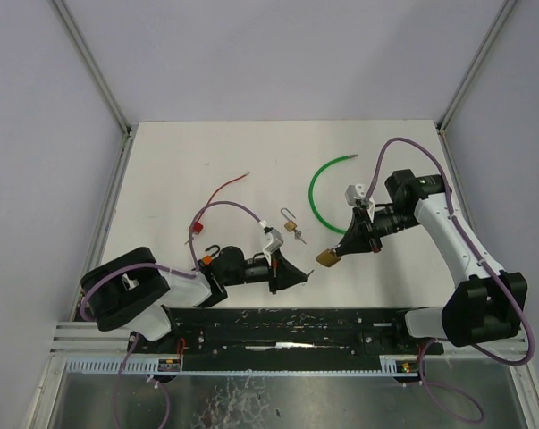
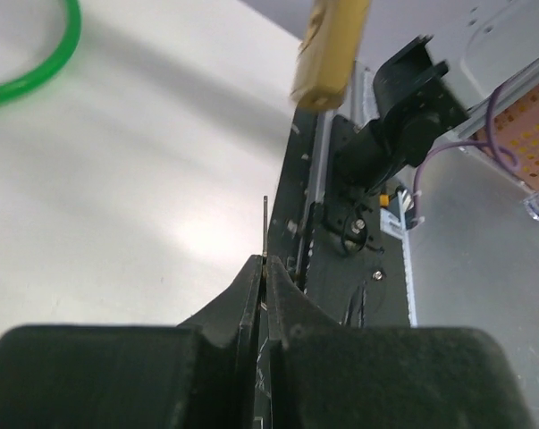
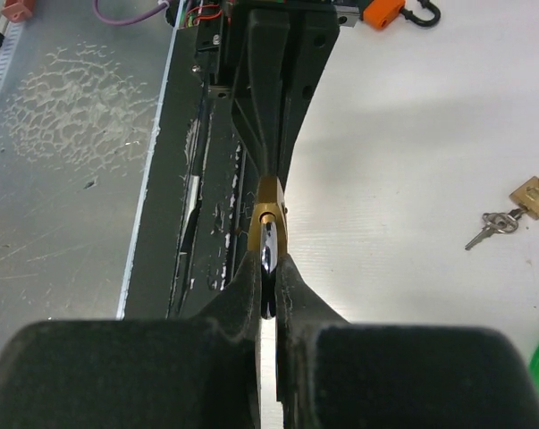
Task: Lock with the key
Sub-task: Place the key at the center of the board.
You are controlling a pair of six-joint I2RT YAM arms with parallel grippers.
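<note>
My right gripper [image 1: 339, 252] is shut on the silver shackle [image 3: 268, 255] of a brass padlock [image 1: 327, 258], holding it above the table's near edge. The padlock body [image 3: 268, 219] points toward the left gripper. My left gripper [image 1: 302, 275] is shut on a thin key [image 2: 265, 223] held edge-on, so only a sliver of its blade sticks out past the fingertips. In the left wrist view the padlock [image 2: 330, 49] hangs ahead of the key and a little to the right, with a gap between them.
A second small brass padlock [image 1: 290, 225] with keys [image 3: 487, 225] lies on the white table behind the grippers. An orange padlock [image 1: 207, 259], a red tag with wire [image 1: 197, 231] and a green cable loop [image 1: 325, 192] also lie there. The black base rail [image 1: 278, 326] runs along the near edge.
</note>
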